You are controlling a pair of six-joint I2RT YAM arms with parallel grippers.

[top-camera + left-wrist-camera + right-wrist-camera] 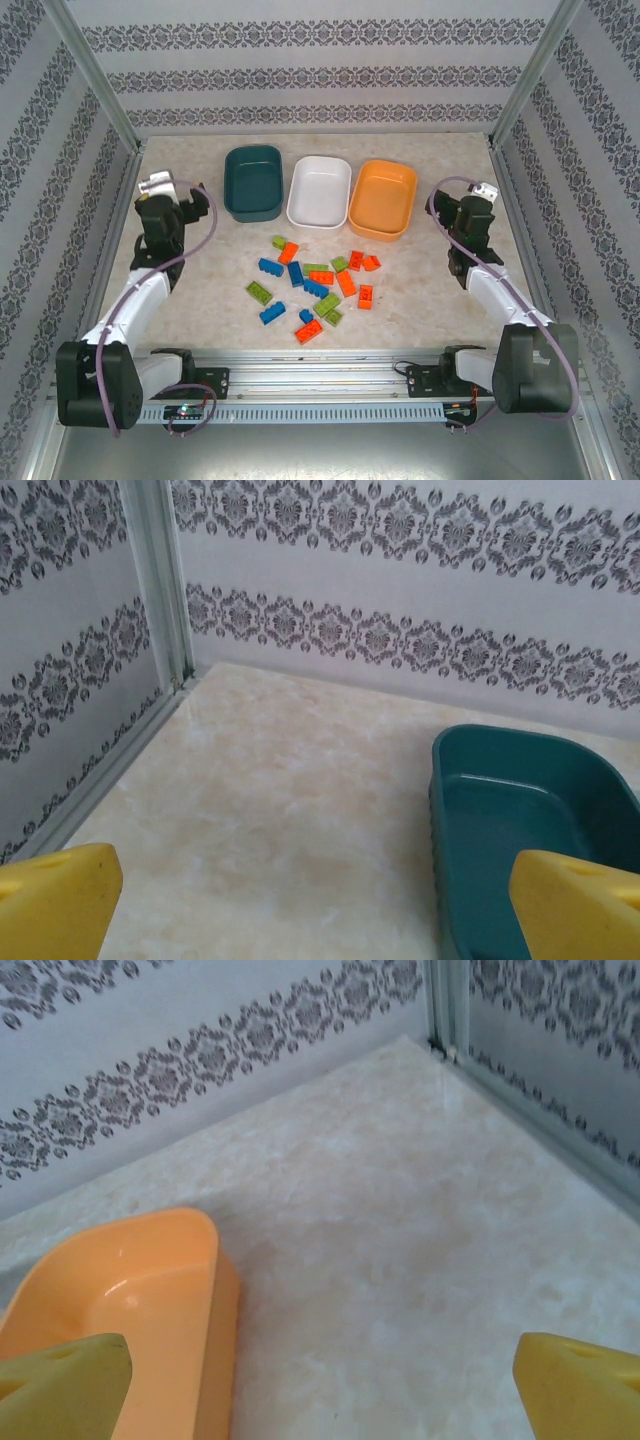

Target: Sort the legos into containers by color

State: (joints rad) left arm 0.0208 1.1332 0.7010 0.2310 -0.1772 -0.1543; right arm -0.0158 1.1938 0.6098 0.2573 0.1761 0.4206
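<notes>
A dark teal shallow plastic tub (253,182), a white shallow plastic tub (319,191) and an orange shallow plastic tub (383,199) stand in a row at the back of the pale marbled counter (200,270). The small orange-red, blue and lime green studded plastic bricks (315,285) lie scattered on the counter just in front of them. The left claw (320,915) hangs beside the teal tub and the right claw (320,1395) beside the orange one. The yellow fingers of both are spread wide apart, gripping nothing.

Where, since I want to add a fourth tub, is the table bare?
Bare: the corner left of the dark teal tub, and the stretch right of the orange tub. Crowded: the lego cluster in front of the tubs; the white tub close between its neighbours.
</notes>
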